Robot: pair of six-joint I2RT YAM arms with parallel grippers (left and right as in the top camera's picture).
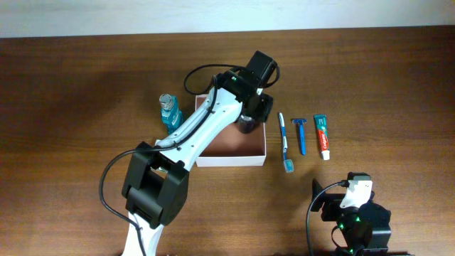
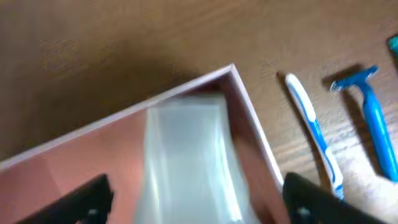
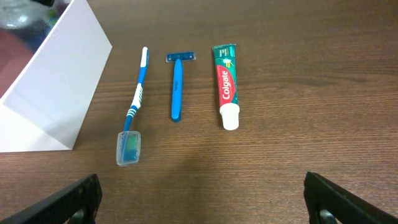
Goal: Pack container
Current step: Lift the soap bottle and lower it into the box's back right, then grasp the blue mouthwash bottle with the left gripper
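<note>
The container (image 1: 234, 158), a square shallow box with white walls and a reddish-brown inside, sits mid-table. It also shows in the left wrist view (image 2: 74, 168) and the right wrist view (image 3: 59, 93). My left gripper (image 1: 250, 122) hangs over its far right corner, open (image 2: 198, 196). A pale, translucent, blurred item (image 2: 189, 155) lies inside the container between the spread fingers. A blue-white toothbrush (image 1: 284, 142), a blue razor (image 1: 300, 134) and a green-red toothpaste tube (image 1: 323, 135) lie right of the container. My right gripper (image 3: 208, 202) is open and empty, short of them.
A blue-green bottle (image 1: 169, 112) stands left of the container, beside my left arm. The toothbrush (image 3: 134, 106), razor (image 3: 177, 87) and toothpaste (image 3: 226, 84) lie side by side on the wooden table. My right arm's base (image 1: 355, 220) sits at the front right.
</note>
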